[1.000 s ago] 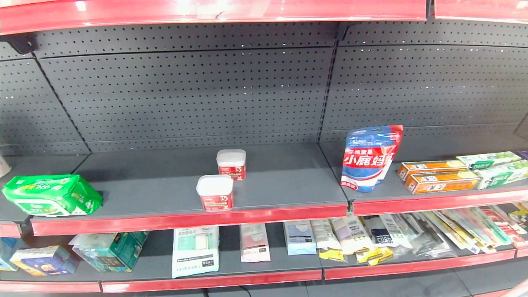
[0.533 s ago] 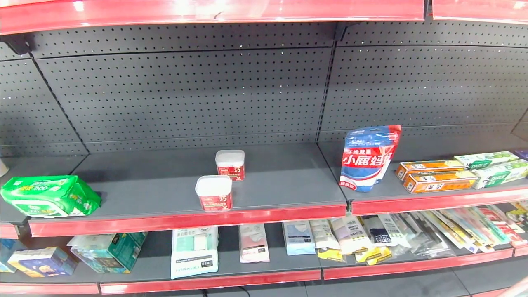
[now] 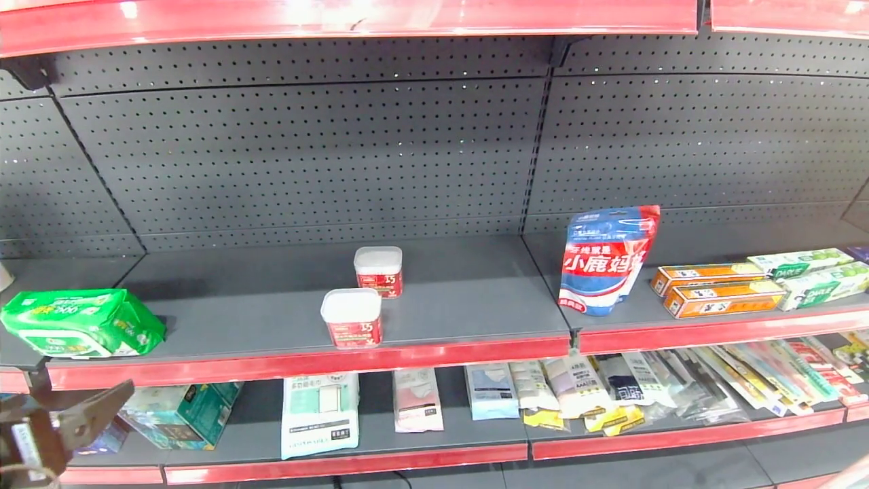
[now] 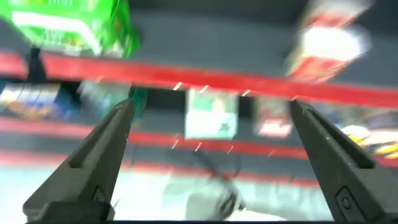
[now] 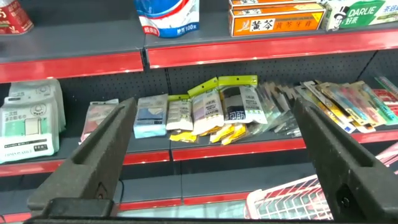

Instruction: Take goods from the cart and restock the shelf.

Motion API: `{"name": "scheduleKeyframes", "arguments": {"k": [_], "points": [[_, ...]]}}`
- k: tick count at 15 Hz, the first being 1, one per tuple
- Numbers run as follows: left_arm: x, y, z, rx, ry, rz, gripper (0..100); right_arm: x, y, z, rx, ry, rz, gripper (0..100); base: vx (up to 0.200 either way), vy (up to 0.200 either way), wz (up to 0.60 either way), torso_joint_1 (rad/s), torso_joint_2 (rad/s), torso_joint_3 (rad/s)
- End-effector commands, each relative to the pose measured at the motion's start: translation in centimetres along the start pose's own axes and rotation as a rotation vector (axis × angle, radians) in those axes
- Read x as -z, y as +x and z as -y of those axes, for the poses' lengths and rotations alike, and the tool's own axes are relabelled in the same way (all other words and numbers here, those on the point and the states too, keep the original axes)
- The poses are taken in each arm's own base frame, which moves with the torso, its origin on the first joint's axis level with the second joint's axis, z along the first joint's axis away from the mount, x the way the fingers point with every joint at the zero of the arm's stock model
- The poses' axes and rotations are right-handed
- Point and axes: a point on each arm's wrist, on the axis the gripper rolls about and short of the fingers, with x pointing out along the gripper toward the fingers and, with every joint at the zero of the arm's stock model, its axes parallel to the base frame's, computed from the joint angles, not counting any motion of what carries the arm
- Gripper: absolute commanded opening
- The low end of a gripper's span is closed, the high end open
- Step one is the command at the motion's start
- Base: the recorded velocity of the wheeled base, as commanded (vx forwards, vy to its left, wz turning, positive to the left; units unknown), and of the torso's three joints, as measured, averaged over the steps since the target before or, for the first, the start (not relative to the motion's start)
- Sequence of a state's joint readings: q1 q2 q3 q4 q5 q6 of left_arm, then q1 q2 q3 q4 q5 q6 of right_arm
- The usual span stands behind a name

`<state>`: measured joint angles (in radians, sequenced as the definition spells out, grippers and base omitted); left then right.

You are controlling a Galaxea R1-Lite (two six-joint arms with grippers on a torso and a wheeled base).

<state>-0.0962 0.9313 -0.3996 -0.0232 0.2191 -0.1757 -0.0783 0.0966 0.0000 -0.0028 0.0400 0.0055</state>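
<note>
The left gripper (image 4: 210, 106), lower left in the head view, and the right gripper (image 5: 214, 102) both gape wide, empty. The cart (image 5: 292, 200) lies near the right one; best to descend squarely, clear of the shelf (image 3: 237, 299) lip.

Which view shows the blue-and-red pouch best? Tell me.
The head view: the blue-and-red pouch stands whole and upright on the middle shelf. The right wrist view catches just its bottom part.
</note>
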Motion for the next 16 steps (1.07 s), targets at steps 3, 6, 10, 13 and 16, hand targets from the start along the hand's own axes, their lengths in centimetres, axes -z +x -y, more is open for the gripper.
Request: {"name": "scheduleKeyframes", "arguments": {"k": [3, 6, 10, 13, 16], "points": [[-0.9, 11.7, 2.1, -0.053, 0.04, -0.294, 100, 0.0, 0.0, 0.0, -0.001, 0.001, -0.001, 100, 0.0, 0.0, 0.0, 0.0, 0.0, 0.0], [-0.2, 14.7, 2.8, -0.043, 0.051, -0.312, 100, 0.0, 0.0, 0.0, 0.0, 0.001, -0.003, 100, 0.0, 0.0, 0.0, 0.0, 0.0, 0.0], [-0.5, 17.8, 3.7, -0.014, 0.05, -0.32, 100, 0.0, 0.0, 0.0, 0.0, 0.001, -0.003, 100, 0.0, 0.0, 0.0, 0.0, 0.0, 0.0], [-0.2, 20.1, 4.9, 0.006, 0.054, -0.312, 100, 0.0, 0.0, 0.0, 0.0, 0.001, -0.003, 100, 0.0, 0.0, 0.0, 0.0, 0.0, 0.0], [0.2, 21.7, 5.8, 0.02, 0.06, -0.312, 100, 0.0, 0.0, 0.0, -0.001, -0.001, -0.003, 100, 0.0, 0.0, 0.0, 0.0, 0.0, 0.0]]}}
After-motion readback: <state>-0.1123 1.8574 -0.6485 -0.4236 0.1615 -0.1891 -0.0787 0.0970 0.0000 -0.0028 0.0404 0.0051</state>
